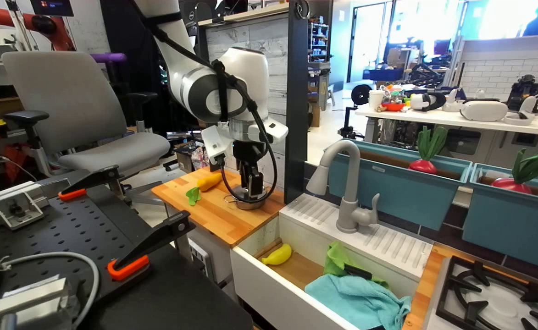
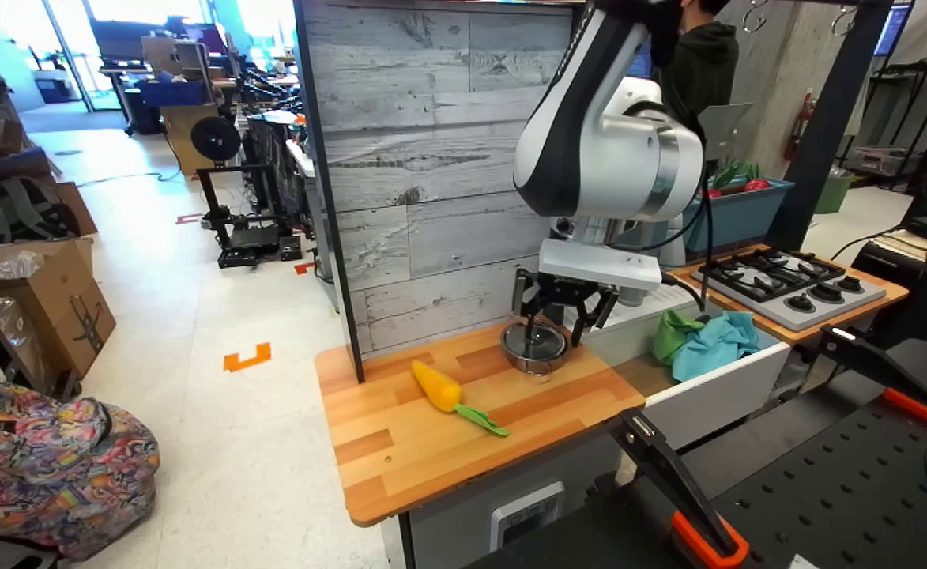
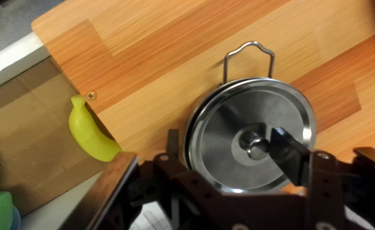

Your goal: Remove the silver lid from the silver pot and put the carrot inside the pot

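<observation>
Currently | gripper (image 3: 224,137) spread over lid (image 3: 253,143) | lid atop pot (image 2: 537,365) | carrot (image 2: 437,388) nearby

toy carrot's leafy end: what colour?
Green; the toy carrot's leafy end shows best in an exterior view.

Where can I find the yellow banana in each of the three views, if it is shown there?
In an exterior view: the banana lies in the lower middle, inside the sink.
In an exterior view: no banana visible; the pot stands slightly right of centre.
In the wrist view: the banana is left of centre, beside the wooden counter.
Shared landmark: the pot, seen in all three views.
</observation>
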Available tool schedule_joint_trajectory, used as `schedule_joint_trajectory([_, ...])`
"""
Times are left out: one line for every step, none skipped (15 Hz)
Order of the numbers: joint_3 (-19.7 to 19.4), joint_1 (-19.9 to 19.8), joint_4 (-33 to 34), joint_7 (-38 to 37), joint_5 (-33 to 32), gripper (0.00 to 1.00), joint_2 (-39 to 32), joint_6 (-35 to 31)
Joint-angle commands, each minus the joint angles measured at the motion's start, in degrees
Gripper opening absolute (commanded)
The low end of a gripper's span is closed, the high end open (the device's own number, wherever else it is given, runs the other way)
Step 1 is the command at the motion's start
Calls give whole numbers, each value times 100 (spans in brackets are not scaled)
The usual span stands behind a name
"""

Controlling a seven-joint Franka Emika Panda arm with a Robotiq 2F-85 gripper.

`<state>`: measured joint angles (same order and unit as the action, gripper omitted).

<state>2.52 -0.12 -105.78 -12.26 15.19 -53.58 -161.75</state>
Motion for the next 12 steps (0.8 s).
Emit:
schedule_joint_trajectory([-153,138,256,-86,-128,41,-141,132])
schedule_joint_trajectory([-181,157,282,-93,-135,36,-144,140])
schedule_joint_trajectory([-203,174,299,-102,-139,30,-145,145])
schedule_joint_trajectory([-226,189,318,-113,-144,23,-147,154])
schedule_joint_trajectory([-249,208,325,-126,-151,15,-153,159])
schedule_joint_trajectory([-273,225,333,-139,-158,4,-170,166])
schedule_joint_trajectory([-294,241,339,-148,-164,0,-184,178])
schedule_joint_trajectory([-313,256,337,-156,-167,0,-191,185])
schedule_joint_trajectory([-326,267,338,-155,-169,0,-196,188])
schedule_joint_trajectory([-328,271,328,-144,-170,0,-185,190])
schedule_joint_trajectory([-331,280,314,-142,-167,0,-172,179])
schedule_joint_trajectory([-304,265,291,-120,-155,0,-136,181])
